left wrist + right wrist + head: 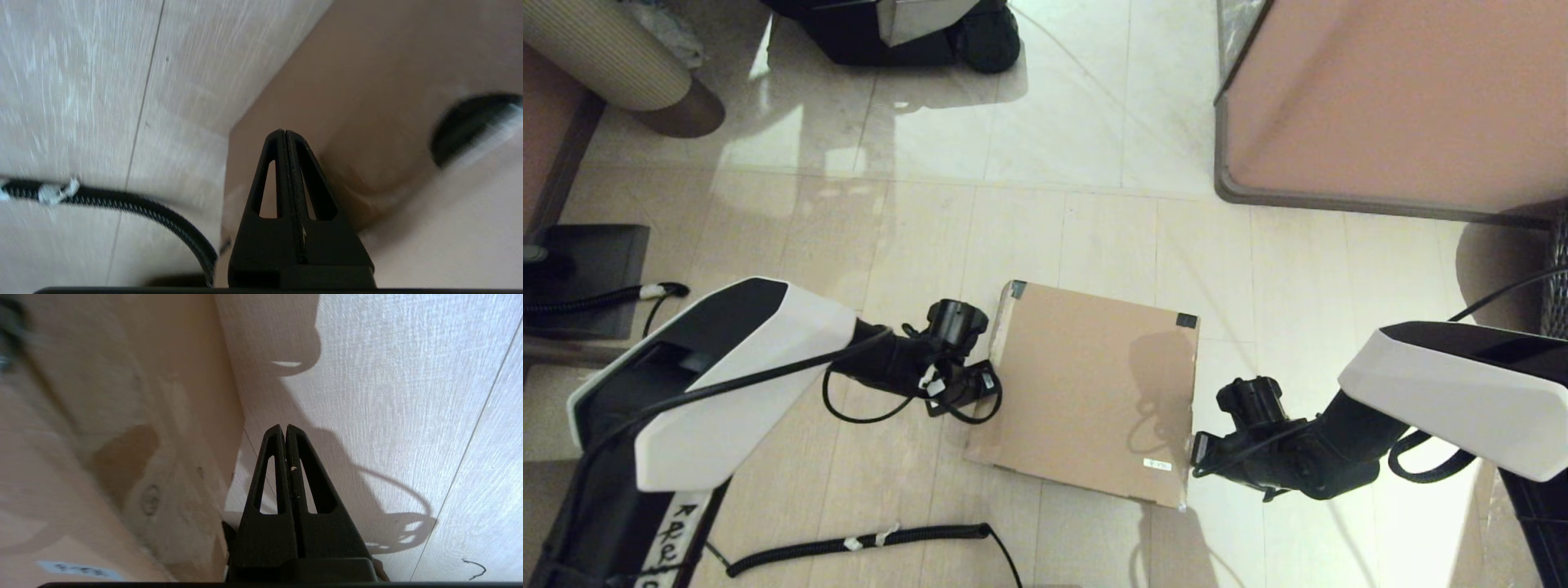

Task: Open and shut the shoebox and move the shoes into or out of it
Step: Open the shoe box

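Note:
The shoebox [1094, 384] lies shut on the floor in the middle of the head view: flat brown cardboard with black tape on its two far corners and a small white label near its front right. The shoes are hidden. My left gripper [983, 384] is low at the box's left edge. In the left wrist view it [282, 132] is shut on nothing, with the brown box [367, 81] right behind its tips. My right gripper [1199, 454] is low at the box's right edge. It [284, 426] is shut and empty, over the floor just beside the box's side [102, 416].
A pink-sided cabinet [1388, 98] stands at the far right and a black wheeled base [907, 33] at the far middle. A ribbed beige cylinder [613, 57] and a dark mat [588, 278] are on the left. A coiled cable [866, 539] lies on the near floor.

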### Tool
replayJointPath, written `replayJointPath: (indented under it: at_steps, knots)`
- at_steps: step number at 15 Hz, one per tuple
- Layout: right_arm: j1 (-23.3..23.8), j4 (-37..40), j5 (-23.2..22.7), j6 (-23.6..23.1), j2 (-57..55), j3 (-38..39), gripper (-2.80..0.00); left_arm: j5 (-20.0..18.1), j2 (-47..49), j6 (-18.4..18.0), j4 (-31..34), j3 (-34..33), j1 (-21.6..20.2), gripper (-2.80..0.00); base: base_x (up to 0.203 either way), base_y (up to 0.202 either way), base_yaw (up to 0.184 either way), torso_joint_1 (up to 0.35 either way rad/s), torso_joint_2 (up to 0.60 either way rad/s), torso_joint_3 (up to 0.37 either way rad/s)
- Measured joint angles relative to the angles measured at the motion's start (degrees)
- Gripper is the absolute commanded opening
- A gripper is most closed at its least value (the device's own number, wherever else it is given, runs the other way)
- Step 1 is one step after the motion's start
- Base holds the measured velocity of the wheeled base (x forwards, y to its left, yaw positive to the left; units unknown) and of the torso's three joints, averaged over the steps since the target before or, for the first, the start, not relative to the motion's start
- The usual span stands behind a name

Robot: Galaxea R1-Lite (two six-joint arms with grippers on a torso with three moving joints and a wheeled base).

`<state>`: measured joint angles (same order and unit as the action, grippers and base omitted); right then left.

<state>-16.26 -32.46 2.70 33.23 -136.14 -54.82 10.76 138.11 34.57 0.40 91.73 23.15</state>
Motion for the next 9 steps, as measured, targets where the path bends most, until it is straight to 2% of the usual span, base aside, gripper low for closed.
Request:
replayJointPath:
  at_steps: [2, 5, 9]
  knots:
    - [0.12, 0.02, -0.50, -0.02, -0.21, 0.00, -2.80, -0.37, -1.25, 2.35, 1.82, -0.70, 0.24, -2.80, 0.000, 0.000, 0.000, 0.000, 0.00, 0.000]
    - [0.53, 0.02, -2.43, 0.15, -0.14, 0.00, -2.80, -3.34, -3.25, 7.54, 5.78, -1.40, 1.45, -2.80, 0.000, 0.000, 0.000, 0.000, 0.00, 0.000]
    - [0.76, 0.02, -2.85, 0.56, 0.23, -0.22, -2.80, -3.63, -4.59, 8.56, 6.26, -3.12, 3.50, -2.80, 0.000, 0.000, 0.000, 0.000, 0.00, 0.000]
